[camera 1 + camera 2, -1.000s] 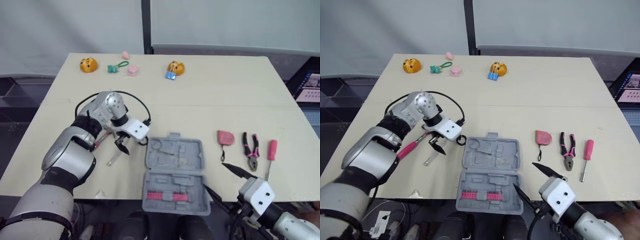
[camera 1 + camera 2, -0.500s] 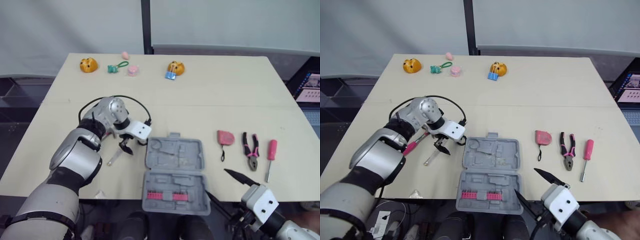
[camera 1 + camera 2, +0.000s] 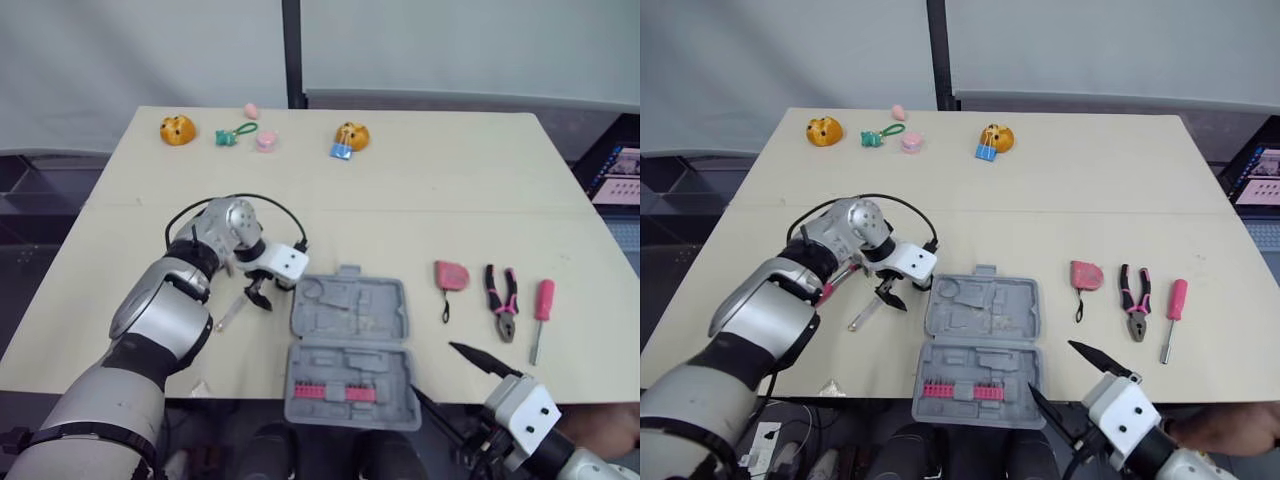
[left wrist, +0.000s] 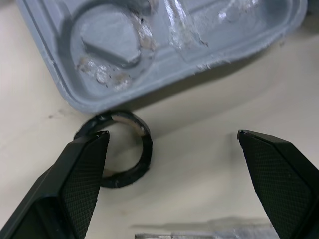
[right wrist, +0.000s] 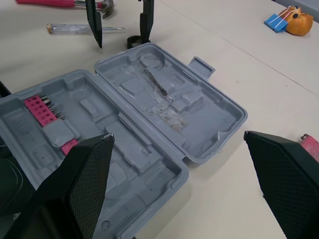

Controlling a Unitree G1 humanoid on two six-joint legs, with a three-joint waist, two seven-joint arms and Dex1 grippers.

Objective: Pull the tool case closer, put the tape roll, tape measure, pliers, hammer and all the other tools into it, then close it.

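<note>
Left gripper [image 4: 172, 134]: fingers spread wide, holding nothing, low over the tape roll [image 4: 145, 152], one finger over its rim.
Tape roll: flat on the table, just beside the case's far left corner.
Tool case [image 3: 350, 345]: open flat at the table's near edge.
Right gripper [image 5: 177, 135]: wide open, empty, by the case's near right corner.
Tape measure [image 3: 451, 275], pliers [image 3: 502, 300]: on the table right of the case.
</note>
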